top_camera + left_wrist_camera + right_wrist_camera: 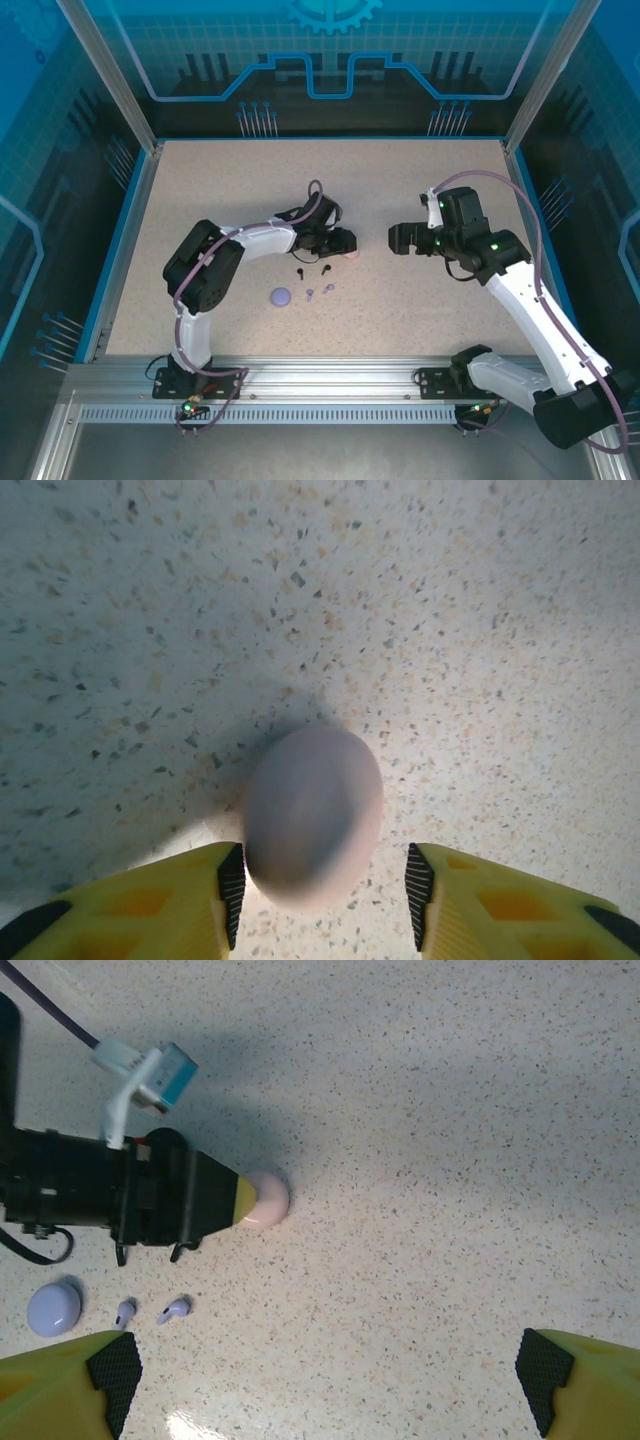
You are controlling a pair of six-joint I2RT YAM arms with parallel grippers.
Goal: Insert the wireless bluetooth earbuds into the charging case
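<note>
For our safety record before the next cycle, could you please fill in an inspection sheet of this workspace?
Surface: speckled beige tabletop, flat, no spills seen.
Job's things: pale pink oval plastic case, looks closed, lying inside the left hand; lavender round plastic case, looks closed; two lavender stemmed earbuds beside it; two black stemmed earbuds loose on the table.
Clutter: nothing seen.
Grippers: left hand open, with a gap beside the pink case; right hand wide open, empty.
Cables: purple cable along each arm; white plug at the left wrist.
Surroundings: blue translucent panels, aluminium frame.
</note>
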